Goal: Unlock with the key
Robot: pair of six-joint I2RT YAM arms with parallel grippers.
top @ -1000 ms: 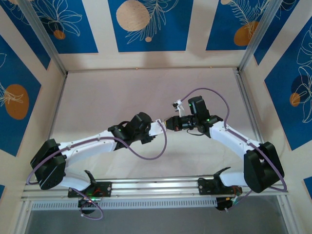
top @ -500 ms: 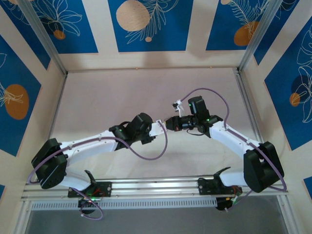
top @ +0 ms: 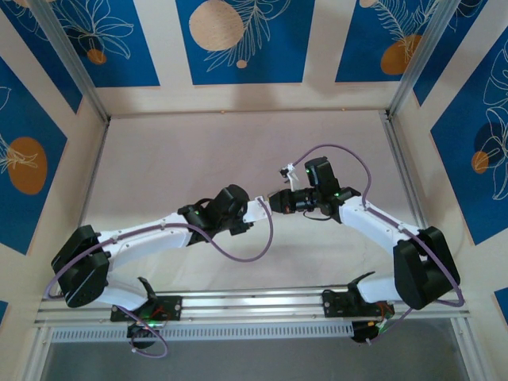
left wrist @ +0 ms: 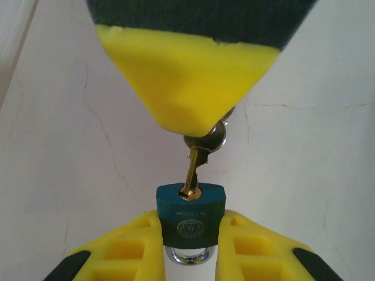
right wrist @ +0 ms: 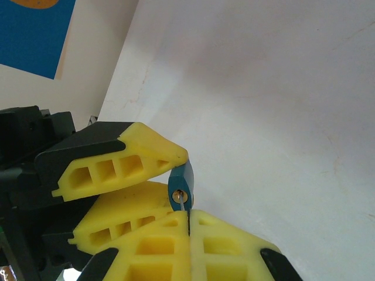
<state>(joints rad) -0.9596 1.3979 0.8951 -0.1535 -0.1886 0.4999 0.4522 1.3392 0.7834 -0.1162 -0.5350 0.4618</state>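
Key (left wrist: 192,167) at the mouth of the padlock's keyhole, both held in mid-air above the table (top: 198,151), where the two arms meet. The right gripper (right wrist: 188,218) is clamped on the key's head, its fingers pressed together and largely hiding the head. The brass-coloured blade runs down to the keyhole on the padlock's blue end face. The left gripper (left wrist: 190,234) pinches the padlock body from both sides, with the shackle (left wrist: 188,256) pointing back between its fingers. The key is judged light, thin and stiff, yet easily bent or levered out of a grip. It is best held by the head, flat faces against the pads, and turned about the blade's own axis. A small ring (left wrist: 215,139) at the head may foul the fingers. The padlock is judged compact, hard and smooth-sided, so it may slip round in the pads under torque. The table is pale, matt and faintly cracked. Cream walls (top: 238,40) with blue panels enclose it on three sides, well apart from the grippers.
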